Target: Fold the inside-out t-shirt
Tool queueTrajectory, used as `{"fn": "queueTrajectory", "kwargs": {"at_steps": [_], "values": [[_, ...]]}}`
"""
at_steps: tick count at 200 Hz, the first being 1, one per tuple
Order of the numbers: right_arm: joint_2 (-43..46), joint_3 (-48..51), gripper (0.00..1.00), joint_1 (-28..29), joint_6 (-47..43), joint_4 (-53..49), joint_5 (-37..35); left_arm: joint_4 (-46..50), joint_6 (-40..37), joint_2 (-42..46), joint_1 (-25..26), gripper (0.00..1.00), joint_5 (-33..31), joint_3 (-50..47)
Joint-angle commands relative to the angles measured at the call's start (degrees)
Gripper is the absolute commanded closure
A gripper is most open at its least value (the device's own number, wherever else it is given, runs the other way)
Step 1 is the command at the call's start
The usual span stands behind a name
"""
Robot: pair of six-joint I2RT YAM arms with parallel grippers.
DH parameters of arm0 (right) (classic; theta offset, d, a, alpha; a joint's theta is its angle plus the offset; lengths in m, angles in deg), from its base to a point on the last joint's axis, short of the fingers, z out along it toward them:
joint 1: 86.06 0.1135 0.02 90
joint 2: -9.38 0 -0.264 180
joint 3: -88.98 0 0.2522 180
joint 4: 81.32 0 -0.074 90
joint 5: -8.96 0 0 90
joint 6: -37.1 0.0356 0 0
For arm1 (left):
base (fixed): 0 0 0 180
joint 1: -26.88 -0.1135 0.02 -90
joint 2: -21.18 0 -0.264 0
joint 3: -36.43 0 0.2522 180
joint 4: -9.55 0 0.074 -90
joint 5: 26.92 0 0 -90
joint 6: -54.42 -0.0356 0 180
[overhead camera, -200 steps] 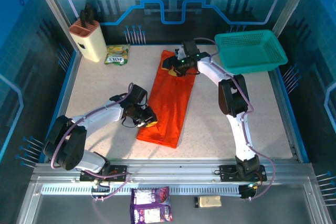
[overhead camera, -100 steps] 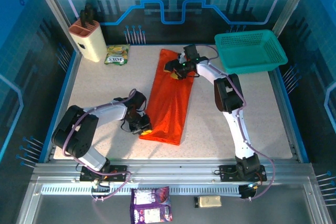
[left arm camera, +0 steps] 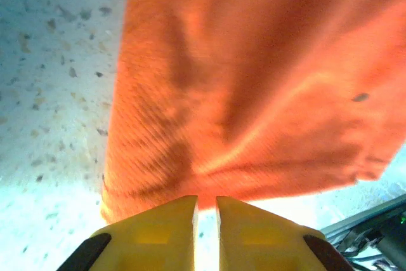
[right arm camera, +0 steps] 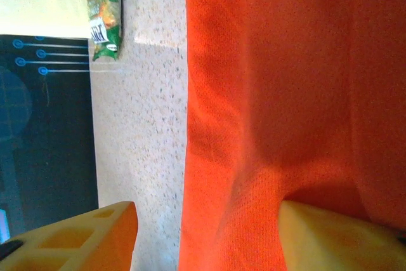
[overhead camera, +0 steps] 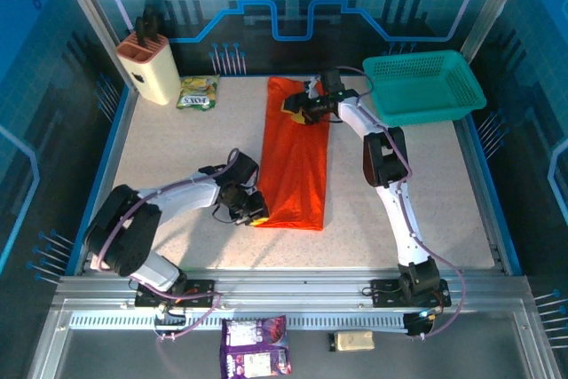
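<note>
L pincer (left arm camera: 206, 201) slightly open near t-shirt (overhead camera: 295, 166) hem, empty; R pincer (right arm camera: 206, 209) astride far end, grip unclear.

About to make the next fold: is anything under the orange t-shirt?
The speckled table shows along the edges of the t-shirt, which lies flat in a long strip. What is beneath the cloth is covered and cannot be seen; no lump shows through.

We noted a cream knife block (overhead camera: 149, 67) at the worktop's (overhead camera: 169, 148) far left corner, a green-and-yellow snack packet (overhead camera: 197, 92) just beside it, and a teal mesh basket (overhead camera: 424, 86) at the far right. A purple pouch (overhead camera: 255, 346) and a small tan object (overhead camera: 353, 340) lay on the near rail.
</note>
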Motion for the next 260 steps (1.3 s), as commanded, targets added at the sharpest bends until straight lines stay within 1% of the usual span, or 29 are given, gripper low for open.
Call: {"fn": "queueTrajectory", "kwargs": {"at_steps": [1, 28, 56, 90, 118, 137, 158, 180, 199, 231, 260], "values": [[7.9, 3.1, 0.4, 1.2, -3.1, -5.7, -0.3, 8.8, -8.3, 5.5, 1.0, 0.82, -6.6, 5.8], [17.8, 12.4, 0.4, 2.3, -5.1, -8.0, -3.1, 12.3, -16.8, 7.8, 1.2, 0.81, -10.0, 8.3], [30.7, 27.4, 0.42, 4.0, -6.5, -8.0, -6.9, 12.2, -20.9, 7.4, 1.6, 0.81, -12.0, 9.2], [44.2, 47.9, 0.47, 6.5, -6.5, -5.7, -11.0, 8.7, -22.6, 5.1, 2.8, 0.8, -12.5, 9.4], [53.3, 63.1, 0.5, 11.0, -4.4, -3.6, -13.3, 6.6, -21.9, 2.5, 3.0, 0.8, -13.9, 10.0], [58.0, 72.8, 0.51, 13.6, -1.2, -1.3, -15.5, 5.6, -21.4, 1.6, 3.0, 0.8, -14.2, 10.3], [61.1, 82.2, 0.52, 15.3, 2.8, 5.1, -14.4, 5.4, -20.9, 1.3, 3.0, 0.8, -15.2, 10.1], [61.7, 87.9, 0.52, 16.2, 4.9, 9.0, -12.6, 4.5, -20.5, 0.9, 3.0, 0.8, -15.2, 9.7], [61.7, 89.8, 0.51, 16.4, 4.7, 8.3, -14.6, 3.6, -19.9, 0.6, 3.0, 0.8, -14.8, 9.4], [61.3, 91.3, 0.5, 14.9, 2.2, 2.1, -20.0, 3.4, -19.4, 0.9, 3.0, 0.8, -14.6, 9.3], [64.2, 91.1, 0.5, 13.8, 0.2, -4.5, -25.6, 3.0, -19.0, 1.3, 3.0, 0.8, -13.8, 9.3]]}}
